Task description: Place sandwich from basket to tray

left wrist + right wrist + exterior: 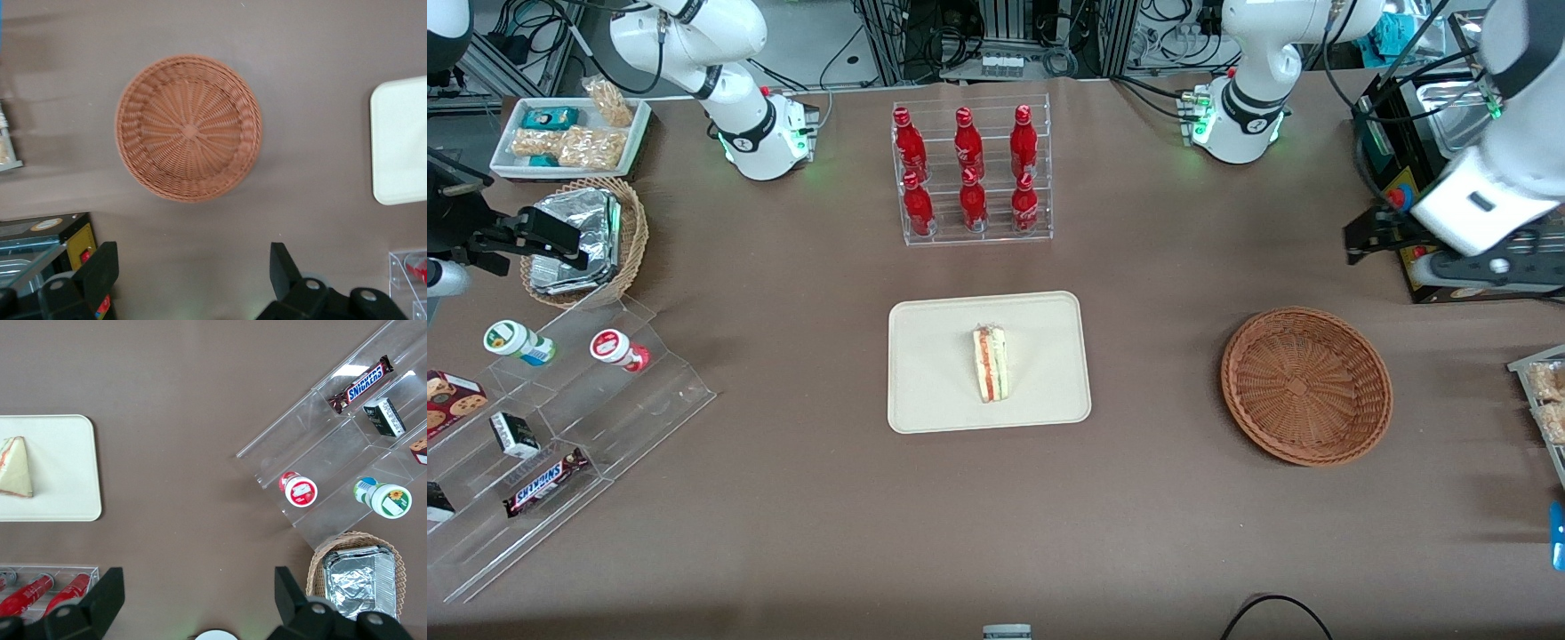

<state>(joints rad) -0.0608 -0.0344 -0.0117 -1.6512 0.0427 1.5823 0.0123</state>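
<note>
Inspection finding: the small triangular clear-wrapped sandwich point(990, 364), white bread with red-orange and green filling, lies on the large flat cream rectangular tray point(934, 400) at the centre of the front view. It rests wholly inside the low rim, roughly mid-tray, touching nothing else.

The wide shallow round brown wicker basket point(1305, 385) sits in the right half of the front view, toward the working arm's end of the brown counter point(783, 498), well apart from the tray. The wrist view looks straight down into the basket point(189, 128); nothing is in it.

The hand point(1371, 238) is at the right edge of the front view, raised above the counter and farther from the front camera than the basket. In the wrist view its two black fingers point(100, 267) stand wide apart with only bare counter between them; it holds nothing.

Judgement: the transfer appears complete. What remains is withdrawal. To do that well, keep the hand high and spread, move away from the tray, and avoid sweeping low over the basket rim or toward the clear acrylic rack of red bottles point(971, 173) at upper centre. No correction to the sandwich seems warranted; a further touch risks sliding it toward the rim.
</note>
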